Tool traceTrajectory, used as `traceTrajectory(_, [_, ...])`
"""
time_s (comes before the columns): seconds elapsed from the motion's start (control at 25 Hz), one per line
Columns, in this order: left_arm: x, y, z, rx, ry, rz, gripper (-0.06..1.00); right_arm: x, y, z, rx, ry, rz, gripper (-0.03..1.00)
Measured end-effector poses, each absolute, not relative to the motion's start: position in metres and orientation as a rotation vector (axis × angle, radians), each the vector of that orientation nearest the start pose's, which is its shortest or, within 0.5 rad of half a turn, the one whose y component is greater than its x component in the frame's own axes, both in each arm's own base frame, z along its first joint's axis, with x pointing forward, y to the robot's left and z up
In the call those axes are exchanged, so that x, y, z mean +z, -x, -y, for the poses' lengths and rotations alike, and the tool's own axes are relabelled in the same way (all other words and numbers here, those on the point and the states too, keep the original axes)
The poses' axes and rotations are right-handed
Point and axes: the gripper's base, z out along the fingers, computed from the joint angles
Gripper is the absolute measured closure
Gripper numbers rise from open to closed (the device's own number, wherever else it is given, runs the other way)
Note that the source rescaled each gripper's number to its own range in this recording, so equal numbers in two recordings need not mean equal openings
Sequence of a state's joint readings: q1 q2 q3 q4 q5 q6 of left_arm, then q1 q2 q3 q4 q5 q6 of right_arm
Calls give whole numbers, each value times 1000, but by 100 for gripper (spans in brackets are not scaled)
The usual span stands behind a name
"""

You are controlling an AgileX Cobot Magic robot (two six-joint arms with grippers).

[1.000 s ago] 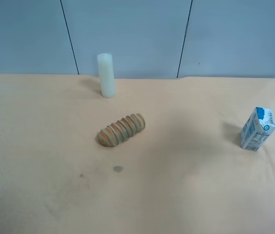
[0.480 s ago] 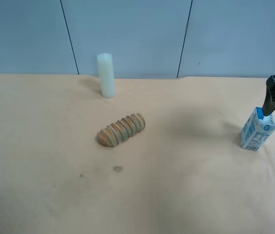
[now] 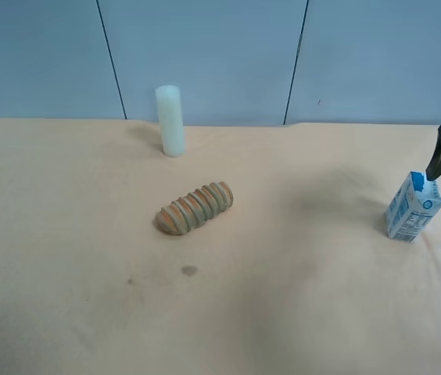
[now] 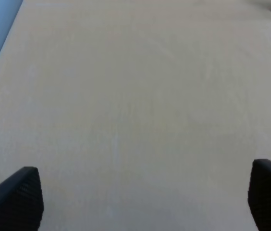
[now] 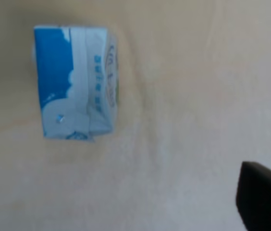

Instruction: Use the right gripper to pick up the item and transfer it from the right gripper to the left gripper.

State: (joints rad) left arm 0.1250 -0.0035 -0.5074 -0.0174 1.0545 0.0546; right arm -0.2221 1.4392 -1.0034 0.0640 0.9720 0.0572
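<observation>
Beige table [image 3: 64, 312], cloth-like surface with faint creases. Pale cream cylinder [image 3: 170, 121] upright near the far edge. Ridged brown loaf [image 3: 195, 208] lying on its side toward the middle, set diagonally, well apart from the cylinder. Small dark stain [image 3: 189, 271] just in front of the loaf, fainter spot [image 3: 131, 281] beside it. Blue-grey panelled wall [image 3: 205, 55] behind, with dark seams.

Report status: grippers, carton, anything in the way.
Right gripper open, just above milk carton, no grip yet. Left gripper open, empty. Carton upright. Loaf and cylinder well clear.
</observation>
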Motion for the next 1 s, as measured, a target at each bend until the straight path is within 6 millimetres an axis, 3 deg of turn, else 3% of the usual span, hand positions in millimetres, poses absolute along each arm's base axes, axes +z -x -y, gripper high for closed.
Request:
traceTrajectory(0.6, [280,6,2,93,70,-2026,-1,198,-295,60,84,-480,-2920,-3])
traceTrajectory(1.0, [280,6,2,93,70,-2026,-1,196,-302,58,138,-503,-2852,-3])
